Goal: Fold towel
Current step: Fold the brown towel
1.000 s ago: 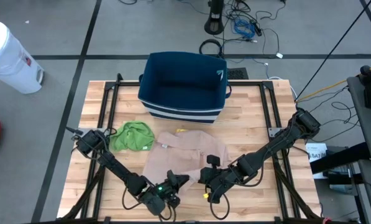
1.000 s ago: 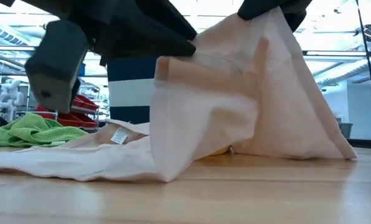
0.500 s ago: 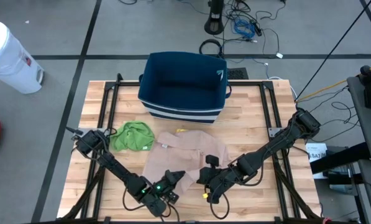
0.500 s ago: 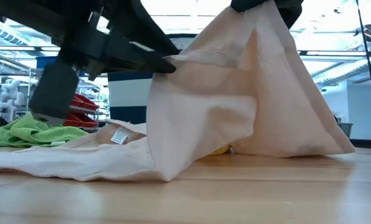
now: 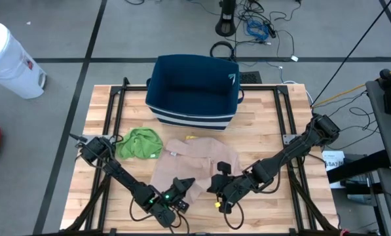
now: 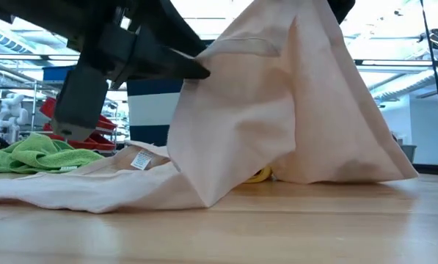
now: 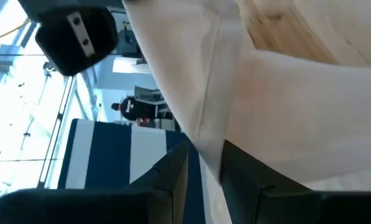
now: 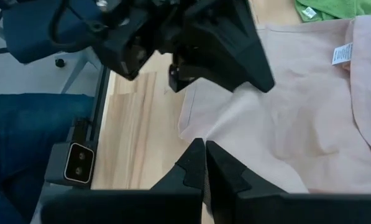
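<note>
Far left on the wooden table (image 5: pixel 260 131): a green cloth (image 5: pixel 139 143), bunched. Next over, the left gripper (image 5: pixel 184 186) near the front edge, partly open at a hem of the pink towel (image 5: pixel 195 157), fabric loose between its fingers (image 7: pixel 173 177). Lifted there into a tent (image 6: pixel 292 110), the rest flat with a white label (image 6: pixel 139 160) showing. Just right, the right gripper (image 5: pixel 215 188), closed on the same raised edge. Behind, a navy striped basket (image 5: pixel 194 92).
</note>
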Controlling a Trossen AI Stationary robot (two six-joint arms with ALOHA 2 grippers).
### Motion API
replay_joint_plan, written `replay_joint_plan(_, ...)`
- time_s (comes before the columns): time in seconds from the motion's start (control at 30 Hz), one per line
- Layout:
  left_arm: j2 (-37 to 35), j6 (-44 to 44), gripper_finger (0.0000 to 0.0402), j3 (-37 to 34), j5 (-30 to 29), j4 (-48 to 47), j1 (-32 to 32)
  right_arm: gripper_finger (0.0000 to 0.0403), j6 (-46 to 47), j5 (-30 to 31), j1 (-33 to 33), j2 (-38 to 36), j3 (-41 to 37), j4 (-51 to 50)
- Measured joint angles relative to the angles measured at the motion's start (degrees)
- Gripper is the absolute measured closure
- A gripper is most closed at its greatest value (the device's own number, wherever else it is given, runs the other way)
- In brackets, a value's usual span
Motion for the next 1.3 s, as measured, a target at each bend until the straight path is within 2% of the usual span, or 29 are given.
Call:
replay_joint_plan(0.27, 0.0, 4.3, 0.0307, 0.0, 1.3, 7.0, 0.0, 0.0403, 0.4, 0.0, -1.0, 0.0, 0.0, 0.0)
replay_joint_plan(0.67, 0.0, 3.8, 0.0307, 0.0, 1.8, 7.5, 0.2, 0.0403, 0.5, 0.1, -2.3, 0.0, 0.0, 1.0)
replay_joint_plan(1.3, 0.0, 4.0, 0.0307, 0.0, 10.0, 16.2, 0.4, 0.0403, 0.3, 0.2, -3.3, 0.0, 0.0, 1.8)
